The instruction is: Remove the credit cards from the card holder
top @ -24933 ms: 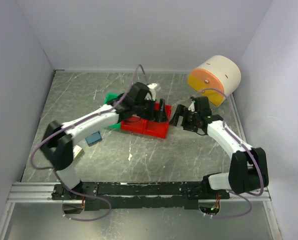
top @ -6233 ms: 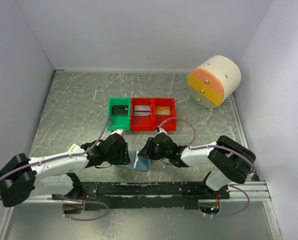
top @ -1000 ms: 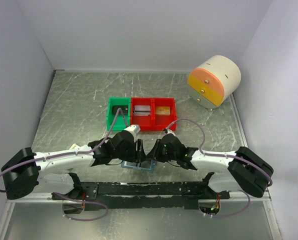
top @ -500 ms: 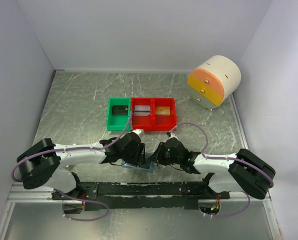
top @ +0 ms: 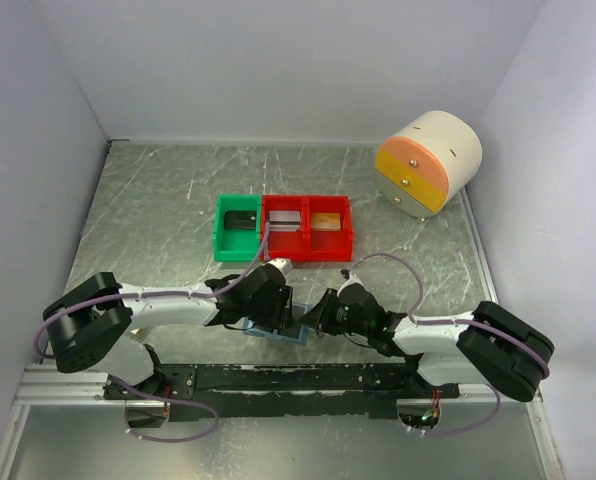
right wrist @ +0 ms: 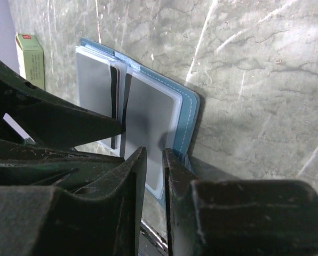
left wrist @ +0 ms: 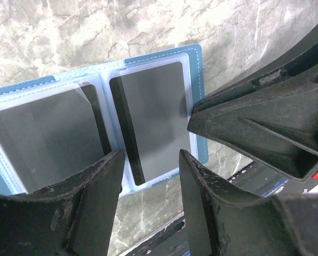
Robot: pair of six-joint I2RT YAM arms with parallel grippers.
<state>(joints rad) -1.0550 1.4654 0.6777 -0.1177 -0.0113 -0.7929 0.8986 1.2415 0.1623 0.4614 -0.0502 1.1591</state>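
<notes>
**A:** Where is the card holder (left wrist: 195,69)?

**B:** It lies open flat on the worktop (top: 158,200) near the front edge, between both arms. Two dark grey credit cards (left wrist: 153,120) sit in its clear pockets.

**A:** And the left gripper (left wrist: 149,154)?

**B:** Its jaws stand fairly wide over the lower edge of one card, with nothing clamped.

**A:** The right gripper (right wrist: 154,152)?

**B:** Only a narrow slit, at the holder's outer edge. I can't tell whether it pinches the pocket.

arms (top: 168,300): white shells, black joints | cables (top: 378,258): purple | grippers (left wrist: 149,154): matte black, wedge-shaped
</notes>
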